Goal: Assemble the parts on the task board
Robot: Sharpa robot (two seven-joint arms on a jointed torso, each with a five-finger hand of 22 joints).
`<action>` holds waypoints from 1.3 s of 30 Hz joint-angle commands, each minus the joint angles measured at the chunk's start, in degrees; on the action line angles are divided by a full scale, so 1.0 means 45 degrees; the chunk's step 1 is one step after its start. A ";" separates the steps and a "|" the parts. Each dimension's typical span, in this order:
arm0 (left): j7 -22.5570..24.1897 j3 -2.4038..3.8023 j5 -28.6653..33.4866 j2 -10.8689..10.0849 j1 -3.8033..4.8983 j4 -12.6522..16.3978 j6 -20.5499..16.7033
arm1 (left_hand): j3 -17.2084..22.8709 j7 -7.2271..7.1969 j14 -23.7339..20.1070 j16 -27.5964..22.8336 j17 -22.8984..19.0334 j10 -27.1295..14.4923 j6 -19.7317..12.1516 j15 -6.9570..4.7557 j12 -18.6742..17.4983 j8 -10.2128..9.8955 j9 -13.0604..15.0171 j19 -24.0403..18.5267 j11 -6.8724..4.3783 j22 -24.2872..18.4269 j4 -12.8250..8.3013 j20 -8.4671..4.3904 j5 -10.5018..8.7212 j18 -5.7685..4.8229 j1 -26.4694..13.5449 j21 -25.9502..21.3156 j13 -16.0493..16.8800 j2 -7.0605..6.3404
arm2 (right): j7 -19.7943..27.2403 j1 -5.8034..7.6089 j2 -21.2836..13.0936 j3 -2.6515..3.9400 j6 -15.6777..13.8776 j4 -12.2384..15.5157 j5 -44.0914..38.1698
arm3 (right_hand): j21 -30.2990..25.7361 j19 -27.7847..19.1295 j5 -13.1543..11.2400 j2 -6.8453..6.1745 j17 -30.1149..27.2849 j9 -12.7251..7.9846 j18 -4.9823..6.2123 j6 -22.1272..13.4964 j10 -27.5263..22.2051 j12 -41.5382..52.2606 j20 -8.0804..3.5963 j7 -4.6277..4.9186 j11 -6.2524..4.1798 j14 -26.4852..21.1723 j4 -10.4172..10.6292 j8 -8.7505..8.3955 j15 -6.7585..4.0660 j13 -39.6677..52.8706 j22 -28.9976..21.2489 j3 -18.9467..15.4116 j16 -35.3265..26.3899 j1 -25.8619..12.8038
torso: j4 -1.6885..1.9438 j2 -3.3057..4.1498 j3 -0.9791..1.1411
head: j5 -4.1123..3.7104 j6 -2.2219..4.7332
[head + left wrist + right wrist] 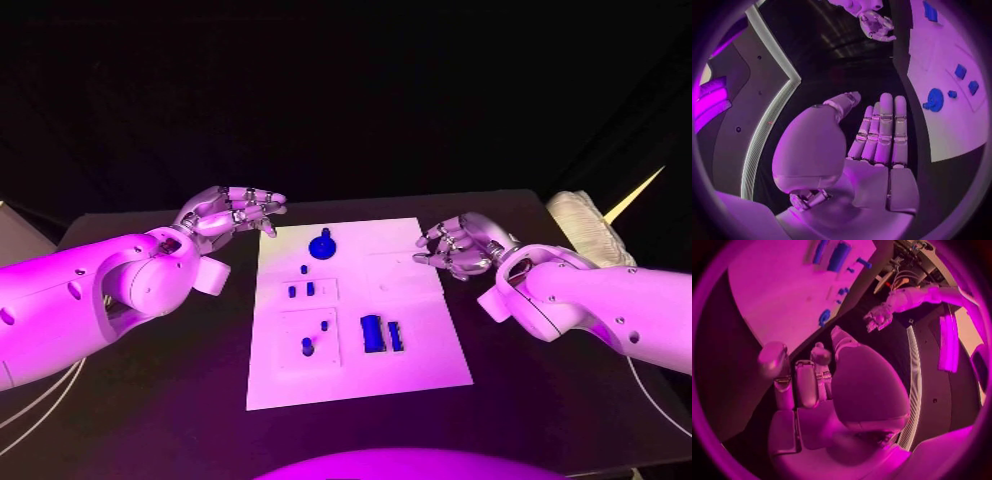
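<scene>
White task board (pixel 418 330) lies mid-table, bearing blue parts: two upright blocks (pixel 379 333) near its front, small pegs (pixel 300 290) at centre-left, one round knobbed piece (pixel 323 244) toward the far end. Left hand (pixel 231 213) hovers off the board's far-left corner, fingers extended, holding nothing. Right hand (pixel 462 245) hovers at the far-right edge, fingers loosely curled, empty.

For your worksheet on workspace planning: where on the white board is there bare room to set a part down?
Free: the task board strip along its right edge, and its near edge below the blue parts. Crowded: the left-centre column.
</scene>
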 commanded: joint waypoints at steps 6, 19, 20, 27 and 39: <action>0.1765 0.0014 0.1825 0.1196 -0.0185 -0.1805 -0.0311 | -0.0120 -0.0074 -0.1934 -0.1806 -0.0768 0.0185 -0.0036 0.0334 -0.0187 0.0198 0.0048 -0.0817 0.0053 -0.1319 0.0438 0.0352 -0.0285 0.0056 0.0282 -0.2220 -0.0128 0.0131 | 0.3976 0.0215 0.1883 0.0213 0.0647 -0.3320 0.5623 | -0.6390 -0.2052 -0.1016 0.0205 -0.5614 -0.0336 0.0559 -0.0396 -0.0860 -0.3962 0.0450 0.0170 0.0359 -0.3366 0.0225 0.0040 0.0367 -0.5118 -0.3947 0.1888 -0.6744 0.0596 | -0.0003 -0.0570 -0.0080 | 0.0300 0.1071; 0.1467 0.0028 0.1622 0.2206 -0.0365 -0.3234 -0.0536 | -0.5876 -0.2692 -1.2386 -1.2040 -0.4627 -1.1512 -1.1004 -0.1077 -0.5278 -0.2639 -0.3230 -0.9718 -0.1955 -0.8503 -0.0814 -0.2438 -0.4025 -0.2156 -0.5927 -1.1057 -0.0974 0.2573 | 0.3780 0.0081 0.3010 0.0452 0.0456 -0.5043 0.5685 | -0.8862 -1.6670 -0.1704 0.2231 -1.4937 -0.5729 -0.1795 -1.2195 -1.4800 -0.8445 -0.1025 -0.1638 -0.0642 -1.7765 -0.3461 -0.3174 0.0283 -1.4012 -1.6409 -0.2245 -1.5866 -0.6757 | 0.0067 -0.0730 -0.0029 | 0.0442 0.1508; 0.1480 0.0038 0.1624 0.2193 -0.0388 -0.3154 -0.0663 | -0.5876 -0.2692 -1.2386 -1.2040 -0.4627 -1.1512 -1.1004 -0.1077 -0.5278 -0.2639 -0.3230 -0.9718 -0.1955 -0.8503 -0.0814 -0.2438 -0.4025 -0.2156 -0.6328 -1.1057 -0.0974 0.2573 | 0.3848 0.0023 0.2997 0.0507 0.0367 -0.4915 0.5793 | -0.8862 -1.6670 -0.1704 0.2231 -1.4937 -0.5729 -0.1795 -1.2195 -1.4800 -0.8445 -0.1025 -0.1638 -0.0642 -1.7765 -0.3461 -0.3174 0.0283 -1.4012 -1.6409 -0.2245 -1.5866 -0.7196 | 0.0079 -0.0767 -0.0012 | 0.0460 0.1572; 0.1661 0.0176 0.1658 0.2002 -0.0699 -0.2055 -0.2409 | -0.5876 -0.2692 -1.2386 -1.2040 -0.4627 -1.1512 -1.1004 -0.1077 -0.5278 -0.2639 -0.3230 -0.9718 -0.1955 -0.8503 -0.0814 -0.2438 -0.4025 -0.2156 -1.6827 -1.1057 -0.0974 0.2573 | 0.4764 -0.0765 0.2824 0.1268 -0.0850 -0.3170 0.7271 | -0.8862 -1.6670 -0.1704 0.2231 -1.4937 -0.5729 -0.1795 -1.2195 -1.4800 -0.8445 -0.1025 -0.1638 -0.0642 -1.7765 -0.3461 -0.3174 0.0283 -1.4012 -1.6409 -0.2245 -1.5866 -1.8029 | 0.0209 -0.1140 0.0161 | 0.0643 0.2229; 0.2146 0.0545 0.1746 0.1495 -0.1531 0.0880 -0.7073 | -0.5876 -0.2692 -1.2386 -1.2040 -0.4627 -1.1512 -1.1004 -0.1077 -0.5278 -0.2639 -0.3230 -0.9718 -0.1955 -0.8503 -0.0814 -0.2438 -0.4025 -0.2156 -1.6827 -1.1057 -0.0974 0.2573 | 0.6080 -0.1895 0.2575 0.2360 -0.2597 -0.0666 0.9391 | -0.8862 -1.6670 -0.1704 0.2231 -1.4937 -0.5729 -0.1795 -1.2195 -1.4800 -0.8445 -0.1025 -0.1638 -0.0642 -1.7765 -0.3461 -0.3174 0.0283 -1.4012 -1.6409 -0.2245 -1.5866 -1.8029 | 0.0237 -0.1219 0.0198 | 0.0682 0.2369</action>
